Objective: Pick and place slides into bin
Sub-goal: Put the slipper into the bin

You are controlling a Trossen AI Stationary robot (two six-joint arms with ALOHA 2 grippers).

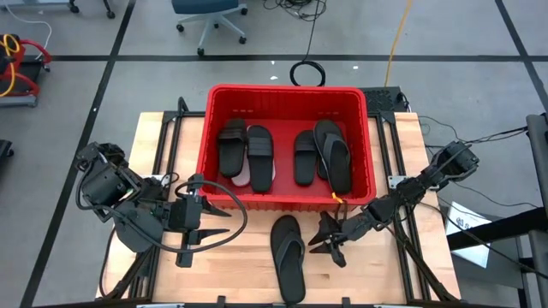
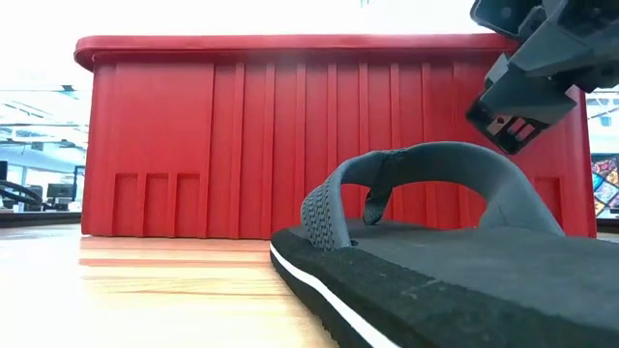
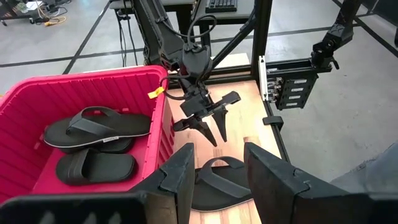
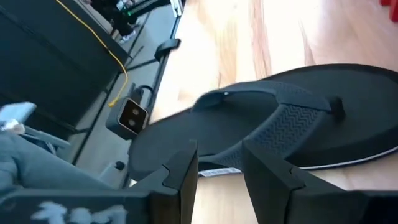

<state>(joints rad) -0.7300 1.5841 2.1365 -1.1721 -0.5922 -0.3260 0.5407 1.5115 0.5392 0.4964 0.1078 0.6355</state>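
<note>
Black rubber thong flip-flop (image 1: 288,257) lies on the wooden surface (image 1: 231,265) at six o'clock from the red ribbed plastic bin (image 1: 221,101); open right pincer (image 1: 329,244) beside it, open left pincer (image 1: 224,224) near; apparently no legible writing.

Black thong flip-flop (image 1: 288,257): flat on the table, sole down, just outside the bin's near wall. Red slotted bin (image 1: 217,124): upright, holding several black slides (image 1: 247,151) (one white underneath, partly hidden).

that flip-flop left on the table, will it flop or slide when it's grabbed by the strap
The flip-flop looks like a thin foam sole, so it is probably light and may bend or dangle if lifted by its strap. It lies flat on the smooth wooden table, so a push would likely slide it, not tip it. The arched strap looks soft and may squash in the jaws.
</note>
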